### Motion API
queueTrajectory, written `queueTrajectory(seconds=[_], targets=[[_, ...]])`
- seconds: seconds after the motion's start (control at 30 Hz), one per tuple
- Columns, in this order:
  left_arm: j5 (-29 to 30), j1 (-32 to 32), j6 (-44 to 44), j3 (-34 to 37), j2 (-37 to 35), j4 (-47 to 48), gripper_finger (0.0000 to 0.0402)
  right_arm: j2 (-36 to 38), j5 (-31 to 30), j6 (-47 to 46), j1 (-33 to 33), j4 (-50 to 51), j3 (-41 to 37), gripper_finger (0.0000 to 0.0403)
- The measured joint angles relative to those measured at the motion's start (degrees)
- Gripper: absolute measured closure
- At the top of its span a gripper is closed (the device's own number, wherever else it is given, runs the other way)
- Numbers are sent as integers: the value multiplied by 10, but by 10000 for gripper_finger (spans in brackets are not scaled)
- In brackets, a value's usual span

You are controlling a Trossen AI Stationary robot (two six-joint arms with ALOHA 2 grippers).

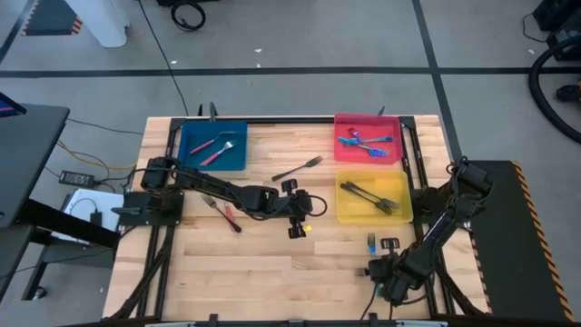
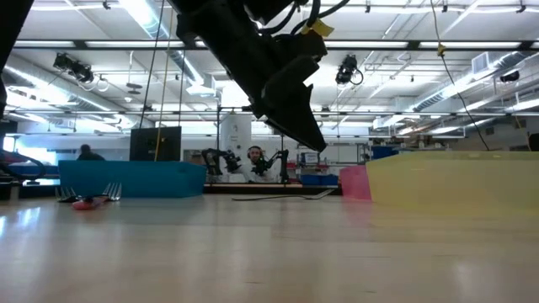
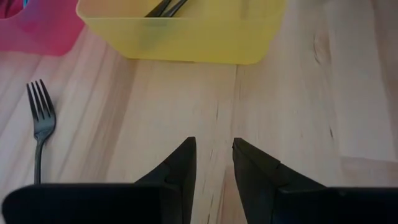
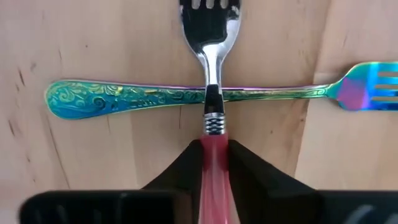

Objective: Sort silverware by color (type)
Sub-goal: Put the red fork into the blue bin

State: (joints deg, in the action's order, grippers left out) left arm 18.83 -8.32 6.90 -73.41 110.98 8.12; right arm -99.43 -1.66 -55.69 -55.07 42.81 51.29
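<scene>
two forks crossed near table's front edge, just short of yellow tray [image 1: 374,218]: right gripper [image 4: 213,155] clamps red fork [image 4: 211,81], handle running straight back between fingers, over teal fork [image 4: 186,94] lying crosswise. left gripper [image 3: 213,155] narrow, empty, beside yellow tray.

Table: we see a pale wooden top [image 1: 272,263] with a black frame along its edges.
Blue tray: we find it [image 1: 214,145] near the table's far left corner.
Red tray: it [image 1: 367,136] sits at the far right, close to the yellow one.
Yellow tray: it [image 1: 372,198] lies just nearer than the red.
Floor: we note grey concrete [image 1: 300,86], taped lines, and cables.
Background: a person [image 2: 254,158] sits beyond the table.
</scene>
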Motion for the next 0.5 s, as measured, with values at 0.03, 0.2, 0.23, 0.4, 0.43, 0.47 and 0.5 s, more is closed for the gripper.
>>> queueTrajectory(seconds=[0.03, 0.2, 0.23, 0.4, 0.43, 0.47, 0.5], targets=[[0, 0, 0, 0, 0, -1, 296, 4, 0, -6, 0, 0, -1, 338], [0, 1, -1, 0, 0, -2, 296, 29, -3, -35, 0, 7, -4, 352], [0, 1, -1, 0, 0, -3, 296, 35, -4, -41, 0, 14, -5, 352], [0, 6, -1, 0, 0, -15, 296, 78, -35, -57, 0, 18, -4, 352], [0, 9, -1, 0, 0, -18, 296, 90, -48, -58, 0, 20, -4, 352], [0, 12, -2, 0, 0, -22, 296, 102, -64, -59, 0, 21, -4, 352], [0, 15, -2, 0, 0, -27, 296, 114, -84, -61, 0, 25, -4, 352]])
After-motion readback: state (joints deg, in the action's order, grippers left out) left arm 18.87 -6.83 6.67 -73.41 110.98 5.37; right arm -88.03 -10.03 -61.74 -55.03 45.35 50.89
